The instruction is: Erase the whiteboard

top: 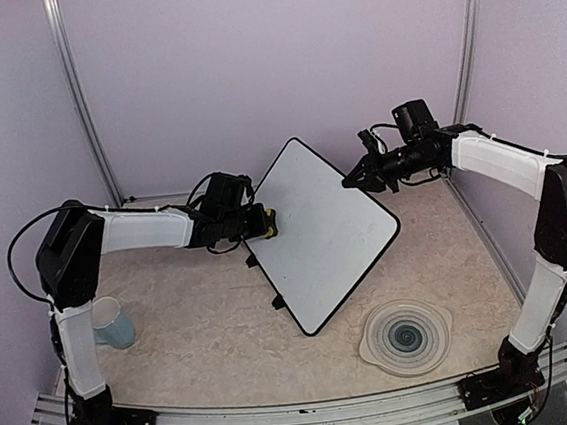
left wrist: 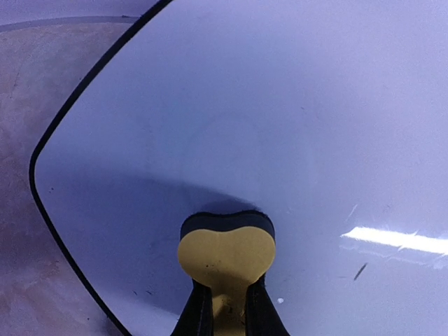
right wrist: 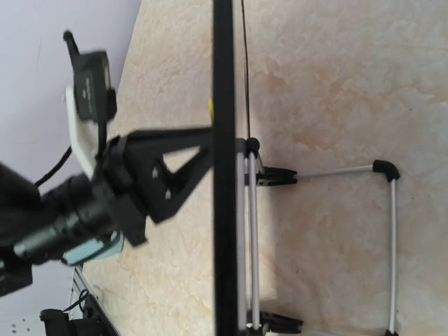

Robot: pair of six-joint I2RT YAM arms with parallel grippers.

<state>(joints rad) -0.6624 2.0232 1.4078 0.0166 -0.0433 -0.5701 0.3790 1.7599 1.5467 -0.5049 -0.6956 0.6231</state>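
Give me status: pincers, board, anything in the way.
Left pincer shut on yellow eraser, pad against whiteboard. Right pincer at its top-right edge, grip unclear. Surface looks blank. Cup and plate sit apart from it.

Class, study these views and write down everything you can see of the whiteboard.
The whiteboard is a large white rectangle with a thin black rounded-corner frame, glossy and blank apart from faint specks. It stands propped at a tilt on a metal wire stand with black feet, on the marbled table. The left end effector presses a yellow eraser against its face; the right end effector meets its far right edge.
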